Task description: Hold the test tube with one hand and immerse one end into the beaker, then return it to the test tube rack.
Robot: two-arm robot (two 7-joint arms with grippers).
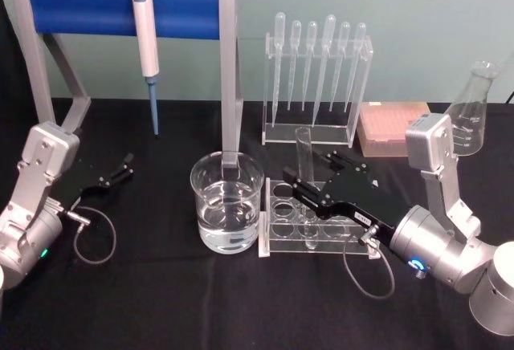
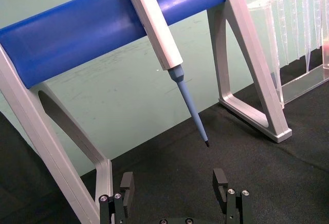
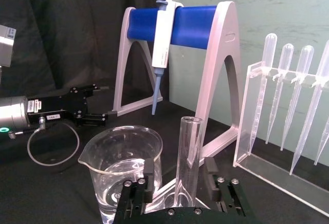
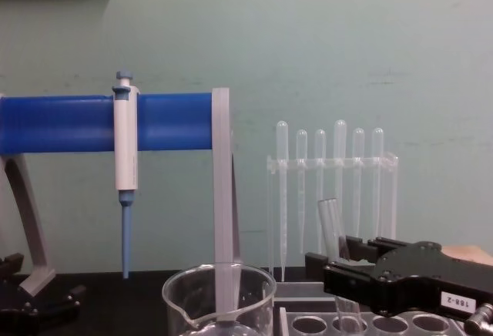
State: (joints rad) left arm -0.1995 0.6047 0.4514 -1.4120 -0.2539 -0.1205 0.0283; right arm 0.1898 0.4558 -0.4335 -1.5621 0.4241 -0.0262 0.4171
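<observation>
The test tube [image 1: 303, 148] stands upright in a clear round-holed rack [image 1: 277, 234], just right of the beaker [image 1: 227, 201], which holds clear liquid. My right gripper [image 1: 309, 172] is open, reaching in from the right with one finger on each side of the tube. In the right wrist view the tube [image 3: 188, 152] rises between the fingers [image 3: 148, 176], with a gap on the beaker's side. The chest view shows the tube [image 4: 331, 226] above the right gripper [image 4: 335, 255], and the beaker's rim [image 4: 219, 282] to its left. My left gripper [image 1: 120, 165] rests open at the far left.
A blue-barred stand [image 1: 120, 1] with a hanging pipettor [image 1: 145, 37] rises behind the beaker, one of its legs [image 1: 233, 85] close to the beaker's rim. Behind the rack stands a holder of several plastic pipettes [image 1: 317, 77]. A pink box [image 1: 393, 129] and a flask [image 1: 472, 109] sit at the back right.
</observation>
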